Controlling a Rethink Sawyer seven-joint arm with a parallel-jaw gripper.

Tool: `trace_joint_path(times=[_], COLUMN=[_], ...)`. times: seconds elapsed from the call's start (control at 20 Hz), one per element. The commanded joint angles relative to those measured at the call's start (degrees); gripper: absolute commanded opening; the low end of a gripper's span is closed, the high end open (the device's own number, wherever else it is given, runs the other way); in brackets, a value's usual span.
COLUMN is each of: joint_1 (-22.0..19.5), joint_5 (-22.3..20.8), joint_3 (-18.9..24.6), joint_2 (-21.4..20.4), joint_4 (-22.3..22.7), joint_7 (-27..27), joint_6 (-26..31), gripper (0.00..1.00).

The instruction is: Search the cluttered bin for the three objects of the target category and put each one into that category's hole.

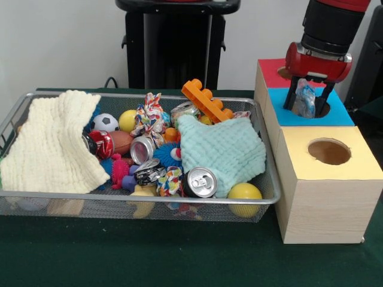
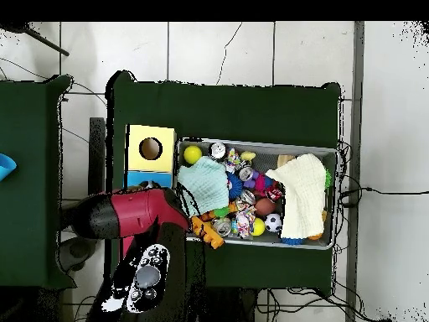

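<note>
In the front view my gripper (image 1: 307, 103) hangs over the blue-topped box (image 1: 341, 113) and is shut on a clear wrinkly bottle (image 1: 304, 98) with a blue-and-white label. The bottle's lower end sits at the round dark hole (image 1: 323, 108). The wire mesh bin (image 1: 149, 204) lies to the left, full of clutter; no other clear bottle shows in it. In the overhead view the red arm (image 2: 126, 214) covers the blue-topped box (image 2: 136, 179), and the gripper and bottle are hidden under it. The bin also shows there (image 2: 260, 144).
A red-topped box (image 1: 270, 70) stands behind the blue one and a yellow-topped box (image 1: 326, 179) in front. The bin holds a cream cloth (image 1: 51, 143), a mint cloth (image 1: 224, 152), silver cans (image 1: 199, 182), yellow balls (image 1: 244, 192), an orange block (image 1: 206, 100) and small toys.
</note>
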Motion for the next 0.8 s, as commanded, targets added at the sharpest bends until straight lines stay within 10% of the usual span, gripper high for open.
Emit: trace_joint_path(times=[0.05, 0.8], joint_1=[-6.49, -7.67], joint_5=[-4.84, -4.38], joint_3=[1.72, 3.06], joint_2=[8.91, 0.68], joint_4=[2.54, 4.56], joint_7=[2.96, 0.10], joint_6=[-6.45, 3.38], gripper=[1.00, 1.00])
